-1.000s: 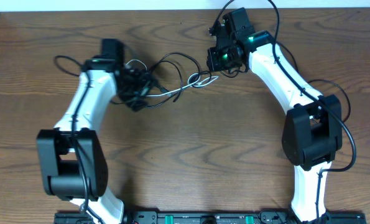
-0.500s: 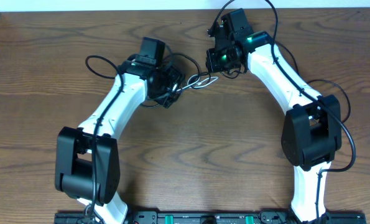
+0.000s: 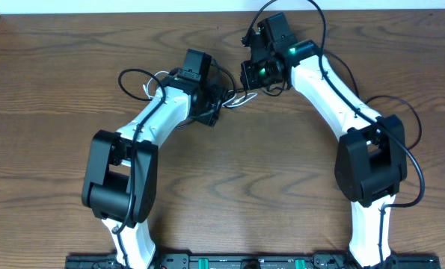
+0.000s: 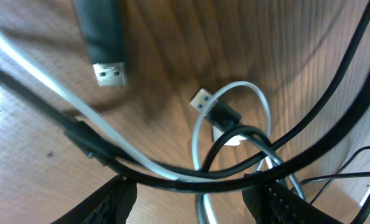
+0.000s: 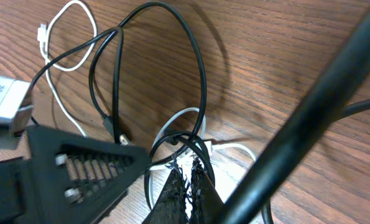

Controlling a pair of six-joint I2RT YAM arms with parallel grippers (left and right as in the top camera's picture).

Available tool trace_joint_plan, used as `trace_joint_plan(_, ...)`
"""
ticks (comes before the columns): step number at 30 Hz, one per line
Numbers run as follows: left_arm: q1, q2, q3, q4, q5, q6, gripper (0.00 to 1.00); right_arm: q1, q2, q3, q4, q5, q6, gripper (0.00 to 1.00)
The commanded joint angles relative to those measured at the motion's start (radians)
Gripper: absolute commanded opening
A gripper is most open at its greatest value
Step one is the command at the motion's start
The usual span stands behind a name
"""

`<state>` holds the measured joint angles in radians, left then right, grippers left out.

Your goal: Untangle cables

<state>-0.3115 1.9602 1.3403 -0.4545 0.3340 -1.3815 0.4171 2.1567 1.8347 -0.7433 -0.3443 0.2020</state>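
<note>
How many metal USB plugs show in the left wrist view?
2. The first USB plug is at the upper left; the second USB plug is in the middle, by the white cable loop. More may be hidden.

The table is brown grained wood with a soft sheen. The cables wear smooth plastic sheaths, black and white; their plugs end in bright metal.
</note>
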Motion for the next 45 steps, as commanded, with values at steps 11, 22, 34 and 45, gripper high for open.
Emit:
trace_joint_plan(11, 0.003, 0.059, 0.000, 0.024, 0.016, 0.020, 0.19, 0.009, -0.027, 0.002, 0.002, -0.012, -0.038, 0.01)
trace_joint_plan(22, 0.068, 0.043, 0.001, 0.046, 0.187, 0.132, 0.07, 0.009, -0.027, 0.002, -0.013, 0.018, -0.090, 0.01)
trace_joint_plan(34, 0.160, -0.034, 0.000, 0.047, 0.333, 0.156, 0.07, 0.010, -0.027, 0.002, -0.069, 0.108, -0.140, 0.01)
trace_joint_plan(45, 0.282, -0.165, 0.000, 0.048, 0.490, 0.189, 0.07, 0.008, -0.027, 0.002, -0.095, 0.275, -0.159, 0.01)
